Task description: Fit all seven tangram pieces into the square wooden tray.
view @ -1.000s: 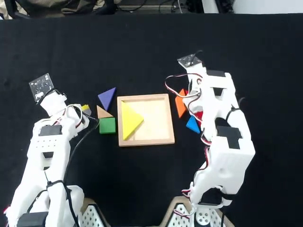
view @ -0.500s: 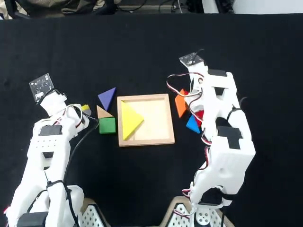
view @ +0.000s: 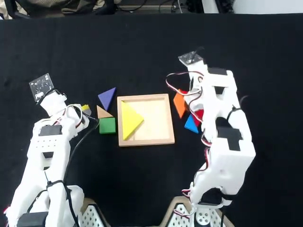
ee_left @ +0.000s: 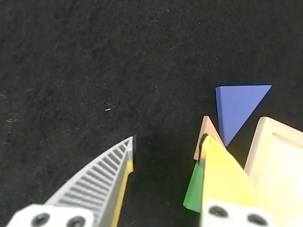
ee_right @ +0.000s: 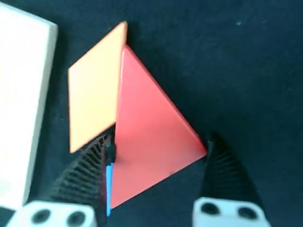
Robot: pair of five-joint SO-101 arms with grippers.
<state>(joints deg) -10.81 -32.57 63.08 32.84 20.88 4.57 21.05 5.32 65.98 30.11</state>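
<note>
Recorded a black counter (view: 246, 47) across the whole high view. Noted the right arm (view: 229, 142) right of centre and the left arm (view: 47, 151) at lower left. Located the square wooden tray (view: 144, 97) at centre frame, flat on the counter between the two arms. Found one piece inside it: a large yellow triangle (view: 129, 119), long side against the tray's left wall, apex toward the middle. Found a red triangle (ee_right: 151, 132) on the counter right of the tray, mostly under the right arm in the high view. Identified an orange parallelogram (view: 179, 104) just right of the tray's upper right corner, touching the red triangle along one edge in the right wrist view. Placed a violet triangle (view: 107, 97) up and left of the tray, near its upper left corner. Placed a blue triangle (view: 191, 124) below the orange parallelogram, apart from the tray. Logged a green square (view: 107, 126) just beside the tray's left wall, and a tan triangle (view: 103, 112) directly above it. Checked the right pincer (ee_right: 158, 145): jaws closed on the red triangle, gripping it by its edges. Checked the left pincer (ee_left: 168, 142): jaws apart over black counter, left of the tan triangle and green square.
</note>
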